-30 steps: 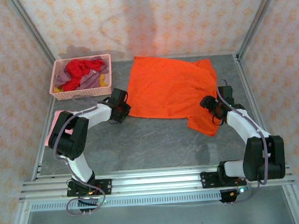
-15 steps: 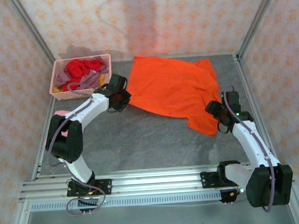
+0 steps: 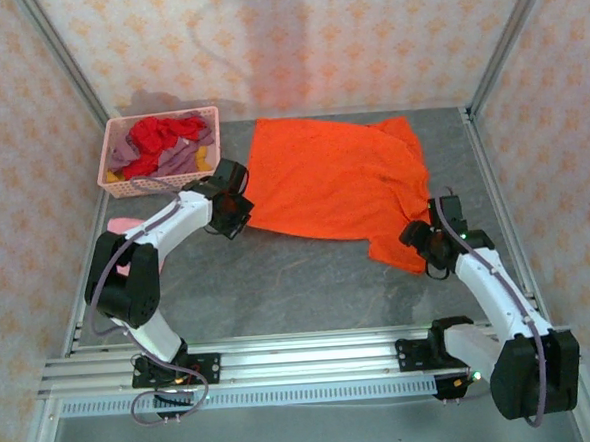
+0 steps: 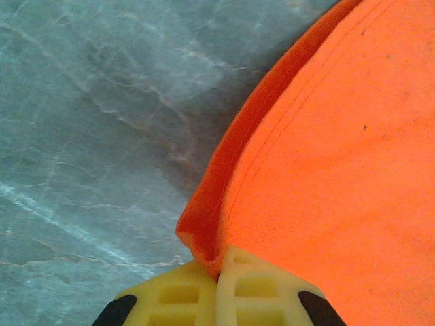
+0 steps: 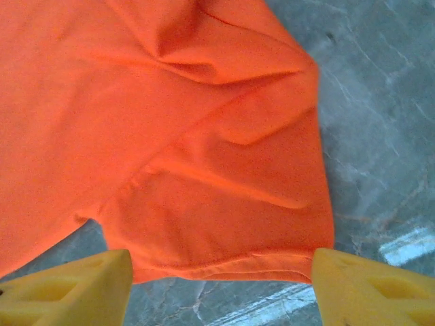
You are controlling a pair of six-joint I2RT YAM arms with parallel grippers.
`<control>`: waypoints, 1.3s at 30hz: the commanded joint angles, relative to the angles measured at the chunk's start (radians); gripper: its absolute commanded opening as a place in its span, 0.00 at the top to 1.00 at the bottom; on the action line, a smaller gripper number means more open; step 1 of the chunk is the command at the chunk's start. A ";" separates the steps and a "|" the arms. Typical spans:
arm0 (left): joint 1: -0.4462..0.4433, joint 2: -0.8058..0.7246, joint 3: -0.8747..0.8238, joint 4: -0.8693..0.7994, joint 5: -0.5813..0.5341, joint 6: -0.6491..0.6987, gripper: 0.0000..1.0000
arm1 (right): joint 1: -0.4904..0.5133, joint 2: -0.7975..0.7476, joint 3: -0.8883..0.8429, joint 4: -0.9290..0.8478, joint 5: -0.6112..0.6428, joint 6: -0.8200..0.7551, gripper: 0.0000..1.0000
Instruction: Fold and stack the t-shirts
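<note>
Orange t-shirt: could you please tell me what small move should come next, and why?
Probably close the right tool on the sleeve hem: it stands open astride that hem, while the left tool is shut on the left edge of the orange t-shirt.

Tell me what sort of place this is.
Probably a robot test cell, not a home: an aluminium rail carrying two arms, papered panels boxing in the table, and an orange t-shirt spread beside a basket.

You have, on the worktop (image 3: pixel 299 281): spread t-shirt (image 3: pixel 333 184) centre-back; lattice basket (image 3: pixel 162 181) to its left, heaped shirts (image 3: pixel 164 134) inside.
</note>
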 commanded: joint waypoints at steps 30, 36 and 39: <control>0.026 0.051 -0.106 0.048 0.015 -0.012 1.00 | -0.054 0.106 -0.129 0.138 -0.010 0.216 1.00; 0.028 0.026 -0.114 0.032 -0.003 -0.009 1.00 | -0.054 -0.150 -0.134 -0.039 0.041 0.278 1.00; 0.029 0.010 -0.119 0.029 -0.007 -0.012 1.00 | -0.054 -0.261 -0.115 -0.131 0.044 0.288 1.00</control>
